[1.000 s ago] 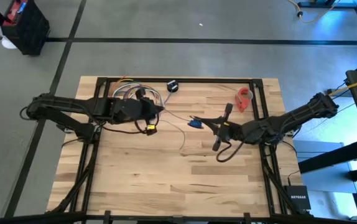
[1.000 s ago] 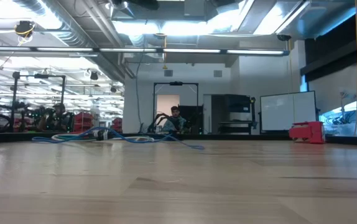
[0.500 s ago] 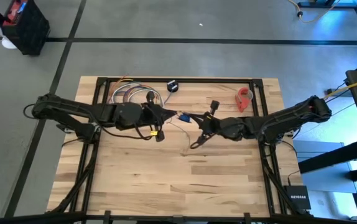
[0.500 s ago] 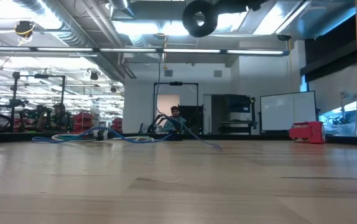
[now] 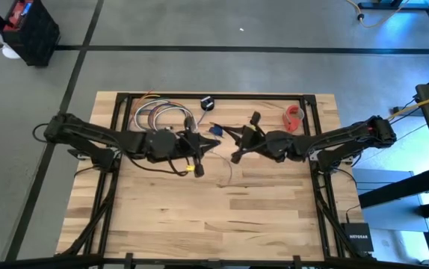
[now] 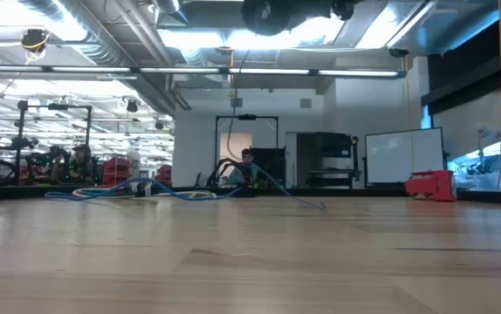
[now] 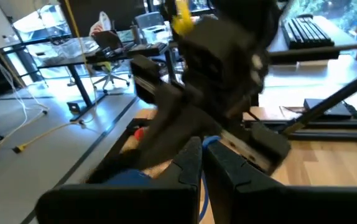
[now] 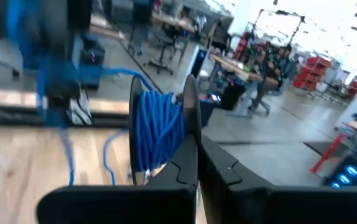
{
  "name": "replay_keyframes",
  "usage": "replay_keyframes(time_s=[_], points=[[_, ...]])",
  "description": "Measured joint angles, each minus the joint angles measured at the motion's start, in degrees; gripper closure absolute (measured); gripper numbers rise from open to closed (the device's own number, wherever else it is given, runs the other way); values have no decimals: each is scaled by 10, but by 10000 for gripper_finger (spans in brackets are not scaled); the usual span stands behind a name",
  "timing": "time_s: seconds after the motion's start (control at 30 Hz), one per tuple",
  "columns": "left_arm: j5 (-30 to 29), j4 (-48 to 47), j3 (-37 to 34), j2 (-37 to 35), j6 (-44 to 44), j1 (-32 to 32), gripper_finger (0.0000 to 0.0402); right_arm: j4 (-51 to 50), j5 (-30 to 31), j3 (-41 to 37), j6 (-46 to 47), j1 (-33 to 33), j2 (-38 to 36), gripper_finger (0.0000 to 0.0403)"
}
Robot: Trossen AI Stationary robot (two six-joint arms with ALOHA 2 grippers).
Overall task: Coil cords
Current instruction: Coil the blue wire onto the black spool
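A small bundle of wound blue cord (image 8: pixel 157 134) hangs above the table's middle (image 5: pixel 216 131). My two grippers meet there. My right gripper (image 5: pixel 225 134) comes from the right and is shut on the bundle. My left gripper (image 5: pixel 208 139) comes from the left, shut on a blue strand (image 7: pixel 208 144) beside it. A thin loose strand (image 6: pixel 290 198) runs down from there and trails on the wood. More cords lie in loose coloured loops (image 5: pixel 158 116) at the far left. A small black puck (image 5: pixel 207 103) sits on the table near the far edge. My left gripper pinches a blue strand of the cord (image 7: pixel 208 144) between its two fingertips (image 7: pixel 191 158). It points about level, coming from the table's left. The strand is clear of the table there. My right gripper holds the wound blue bundle by its side (image 8: pixel 166 146), at the free ends of its fingers (image 8: pixel 188 158). It points about level, coming from the table's right. The bundle is lifted clear, its turns standing upright.
A red tape roll (image 5: pixel 294 118) lies at the far right of the table. A black frame rail (image 5: pixel 222 96) runs along the far edge. The near half of the wooden table (image 5: pixel 214 217) is bare. A person sits in the room behind (image 6: pixel 247 166).
My right gripper has carried the blue bundle toward the table's left and far edge and has rolled a little. My left gripper has moved right to meet it and tipped up to about level. The trailing strand's end has slid rightward along the table.
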Motion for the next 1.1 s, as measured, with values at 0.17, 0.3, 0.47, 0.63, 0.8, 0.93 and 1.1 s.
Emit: replay_keyframes(time_s=[0.17,0.3,0.47,0.63,0.8,0.93,1.1], points=[[-2,43,0,40,18,2,397,43,-29,0,-4,-3,0,400],[-5,62,1,61,26,7,396,59,-44,-2,-7,-3,0,400],[-8,61,2,79,26,16,396,67,-63,1,-9,-3,0,400],[-7,58,2,72,36,17,396,73,-88,8,-9,-3,0,400],[-22,93,0,48,75,7,396,47,-97,11,-13,-2,2,400],[-31,123,1,44,90,15,396,40,-124,12,-6,-2,8,400],[-34,82,1,51,74,23,396,36,-118,11,-2,-2,7,400]])
